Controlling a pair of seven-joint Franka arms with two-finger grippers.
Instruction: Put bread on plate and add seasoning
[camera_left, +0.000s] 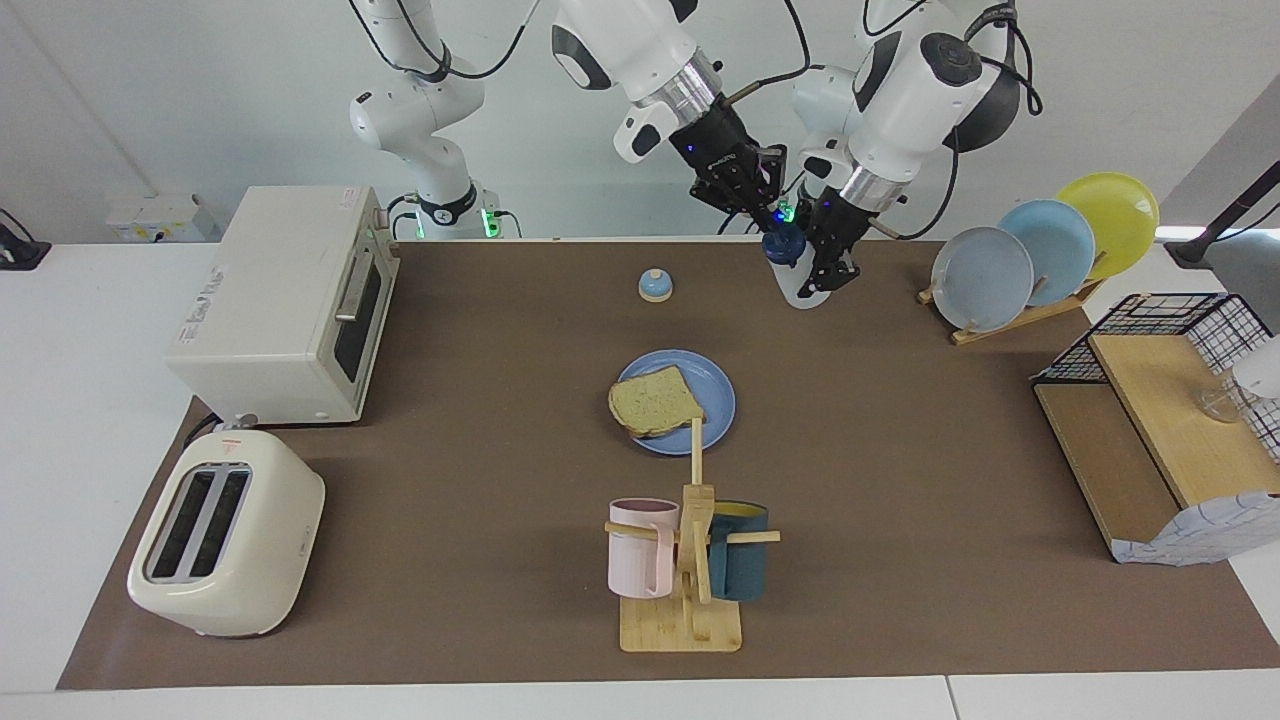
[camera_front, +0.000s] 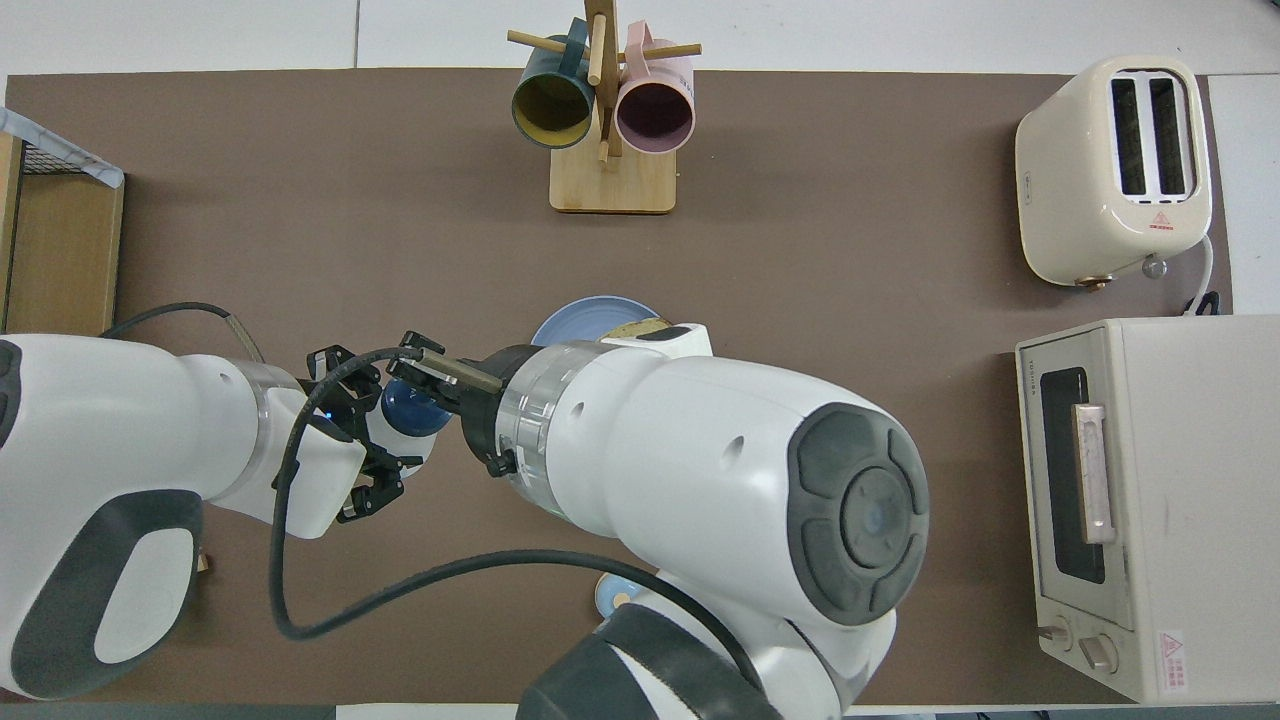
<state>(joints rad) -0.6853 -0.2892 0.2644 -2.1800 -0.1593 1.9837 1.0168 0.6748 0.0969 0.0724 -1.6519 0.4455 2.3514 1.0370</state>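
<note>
jaws of both arms closed at the seasoning bottle: a two-handed cap opening, by the look of it.
left gripper (camera_left: 825, 262) grasps the seasoning (camera_left: 800, 282) by its body, tilted above the surface; right gripper (camera_left: 768, 222) is pinched at its navy cap, apparently to flip it while the other steadies. bread (camera_left: 654, 402) already lies on the plate (camera_left: 716, 392) mid-surface, awaiting seasoning.

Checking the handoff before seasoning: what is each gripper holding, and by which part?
The left gripper holds the seasoning bottle by its white body. The right gripper is at its blue cap; a grip there cannot be told.
</note>
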